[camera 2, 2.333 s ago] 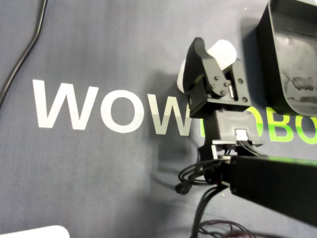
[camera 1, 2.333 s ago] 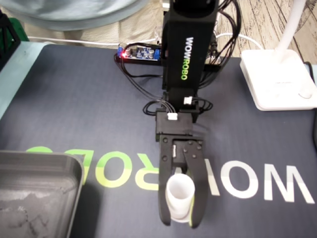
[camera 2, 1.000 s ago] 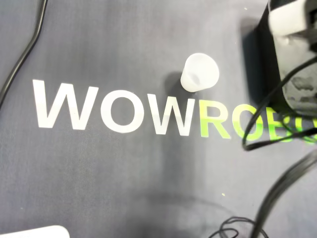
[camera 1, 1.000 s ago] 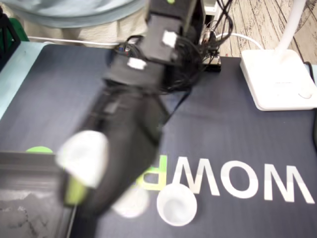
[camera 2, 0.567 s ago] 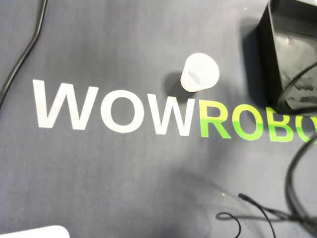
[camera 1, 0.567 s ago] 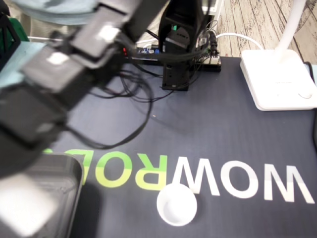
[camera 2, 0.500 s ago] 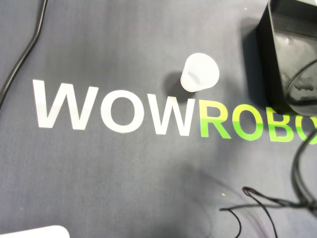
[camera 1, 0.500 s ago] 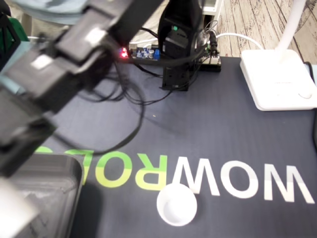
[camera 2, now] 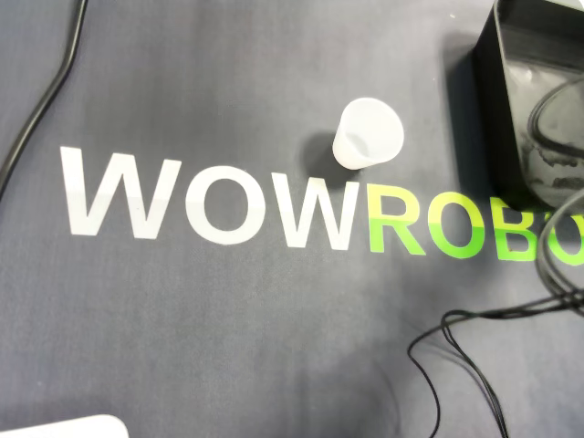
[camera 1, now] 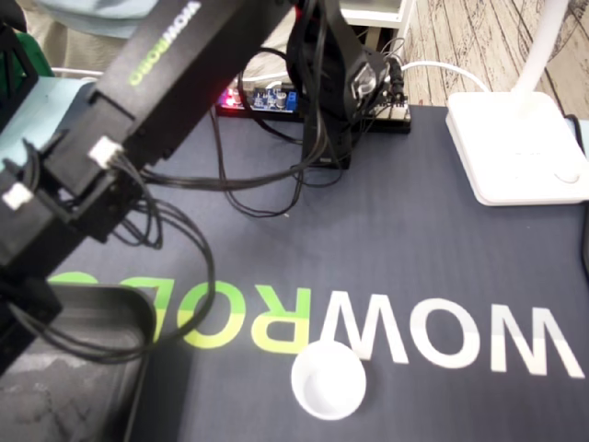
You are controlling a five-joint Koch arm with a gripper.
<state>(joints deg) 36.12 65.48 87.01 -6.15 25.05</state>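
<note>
Arm [camera 1: 175, 64] reaches left over the tray [camera 1: 83, 396], gripper out of frame so its grip can't be told; probably best to release low inside tray walls, then approach the cup [camera 1: 329, 379] from above.

Setting: hobby robotics desk. Evidence, fixed view: dark grey desk mat printed WOWROBO [camera 1: 442, 239] across the centre; bare circuit board with lit red LED [camera 1: 267, 98] at 12 o'clock; white plastic desk-lamp base [camera 1: 511, 147] at 2 o'clock; pale wood-plank floor [camera 1: 469, 37] at 1 o'clock.
</note>
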